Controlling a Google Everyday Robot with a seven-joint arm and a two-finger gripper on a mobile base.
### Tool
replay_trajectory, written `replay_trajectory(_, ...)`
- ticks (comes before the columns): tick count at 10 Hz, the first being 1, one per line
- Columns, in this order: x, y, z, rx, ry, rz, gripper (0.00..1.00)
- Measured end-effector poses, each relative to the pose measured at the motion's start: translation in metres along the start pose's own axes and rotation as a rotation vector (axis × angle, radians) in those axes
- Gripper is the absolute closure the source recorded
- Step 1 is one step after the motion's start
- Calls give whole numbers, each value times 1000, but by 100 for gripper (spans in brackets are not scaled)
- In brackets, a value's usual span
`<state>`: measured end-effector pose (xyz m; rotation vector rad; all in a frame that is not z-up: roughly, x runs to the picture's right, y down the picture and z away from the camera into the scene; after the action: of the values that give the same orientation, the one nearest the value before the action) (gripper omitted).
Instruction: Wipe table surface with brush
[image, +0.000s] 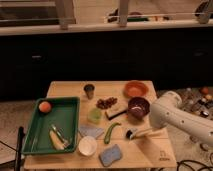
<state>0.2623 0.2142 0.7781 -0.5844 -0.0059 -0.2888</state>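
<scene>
I have the desk (145, 150) of pale wood planks in front of me, wide and flat, with the only open stretch along its near right edge. My arm (182, 117), a smooth white shell, comes in from three o'clock. The gripper (152, 131) sits low over the desk at about four o'clock from its centre, fingers closed tight on the handle of the brush (140, 133). That brush is a slim white stick with a small dark bristle head, lying nearly flat and pointing toward nine o'clock; I think the bristles touch the wood, though the view is too soft to be sure.

To wipe well I would keep the head pressed lightly and sweep toward six o'clock, along the bare planks, with short strokes.

The tray (70, 102) at nine o'clock is glossy green plastic with raised walls. The maroon bowl (138, 108), round and deep, stands just beside the brush at twelve o'clock, so I would not swing up that way. The orange bowl (136, 89) lies beyond it. The sponge (111, 155), a soft blue-grey block, rests at seven o'clock. The cucumber (111, 132), green and curved, lies just past the bristles and would roll if nudged.
</scene>
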Motion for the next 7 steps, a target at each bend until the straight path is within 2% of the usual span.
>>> replay_trajectory(2,-18,-3,2,-6,-25,-49,100)
replay_trajectory(4,-28,17,4,-46,-39,-121,100)
replay_trajectory(5,-28,22,3,-58,-37,-130,100)
replay_trajectory(7,-9,38,0,-94,-10,-135,100)
